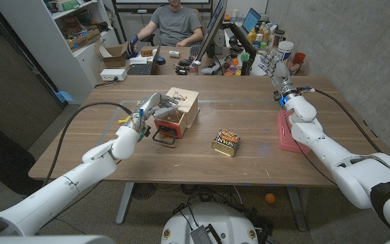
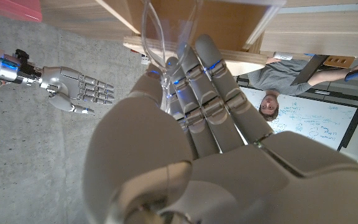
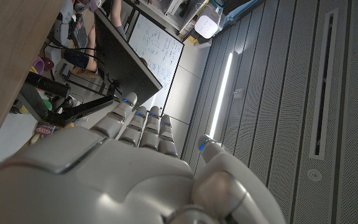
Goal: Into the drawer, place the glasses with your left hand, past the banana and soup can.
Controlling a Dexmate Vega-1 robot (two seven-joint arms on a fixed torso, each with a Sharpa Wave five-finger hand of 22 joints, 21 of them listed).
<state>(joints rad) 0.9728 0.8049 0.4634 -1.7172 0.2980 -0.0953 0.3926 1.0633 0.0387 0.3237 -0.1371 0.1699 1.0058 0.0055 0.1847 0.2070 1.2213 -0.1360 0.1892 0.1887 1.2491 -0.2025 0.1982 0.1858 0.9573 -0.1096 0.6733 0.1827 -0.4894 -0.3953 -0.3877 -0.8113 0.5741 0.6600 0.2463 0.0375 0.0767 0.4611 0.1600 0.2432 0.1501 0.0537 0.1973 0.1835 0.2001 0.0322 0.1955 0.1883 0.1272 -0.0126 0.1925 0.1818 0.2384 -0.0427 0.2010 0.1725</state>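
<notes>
Glasses (image 1: 166,134), 1 pr, held by left robot hand (image 1: 149,110) at 1 drawer (image 1: 170,122); right robot hand (image 1: 279,73) open, empty.

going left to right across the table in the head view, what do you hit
left hand → wooden drawer box → tin can lying on its side → pink tray. The right hand is raised above the table's far right edge, well beyond the tray, so I leave it unordered.
</notes>
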